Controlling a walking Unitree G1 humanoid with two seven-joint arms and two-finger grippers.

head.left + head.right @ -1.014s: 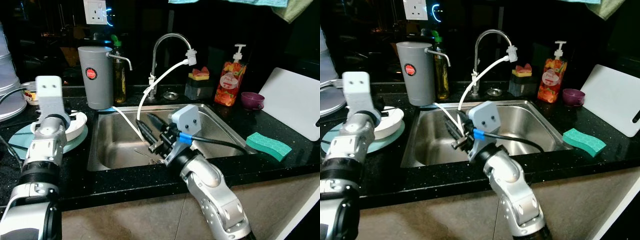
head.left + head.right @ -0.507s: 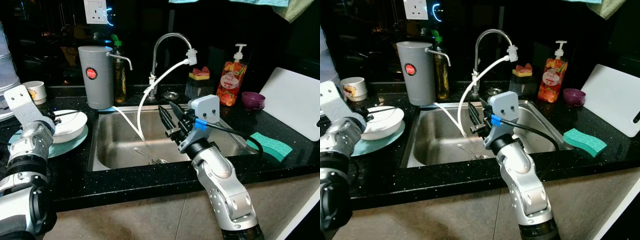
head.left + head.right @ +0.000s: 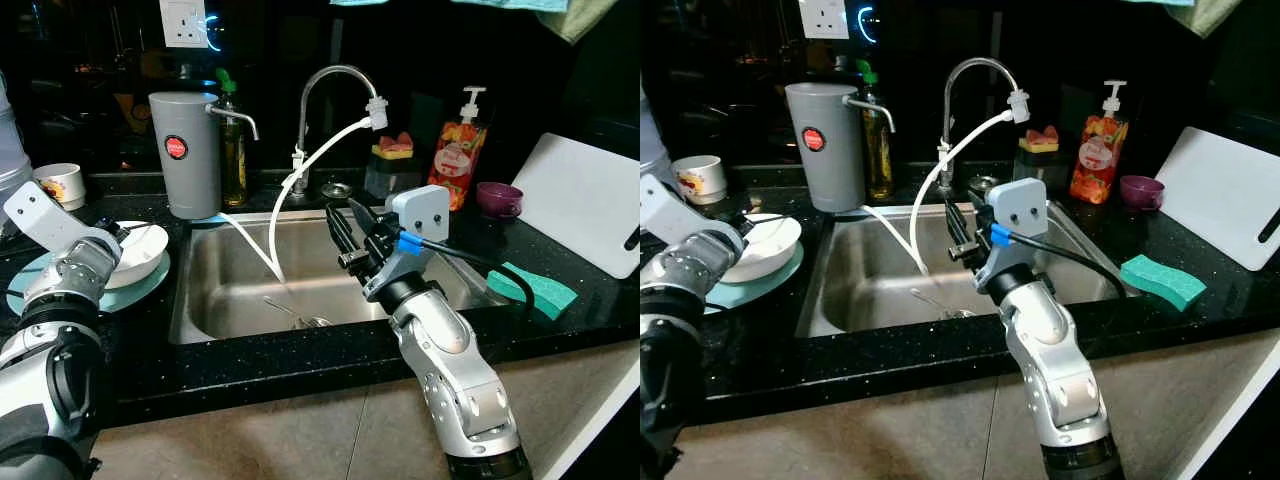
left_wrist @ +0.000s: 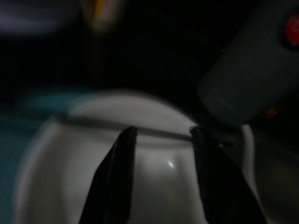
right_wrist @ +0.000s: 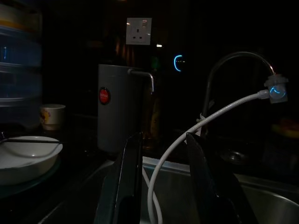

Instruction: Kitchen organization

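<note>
My right gripper is open and holds nothing. It hangs above the steel sink, well above the rim and close to the white hose. A metal utensil lies on the sink floor below it. On the left counter a white bowl sits on a teal plate, with a thin utensil lying across the bowl's rim. My left gripper is open just over that bowl, its fingertips side by side along the thin utensil.
A grey water jug and the tap stand behind the sink. To the right are a soap bottle, a purple cup, a green sponge and a white cutting board. A small cup stands at far left.
My right gripper has moved to the right, staying above the sink. My left arm has dropped and swung left, so its gripper is at the bowl.
</note>
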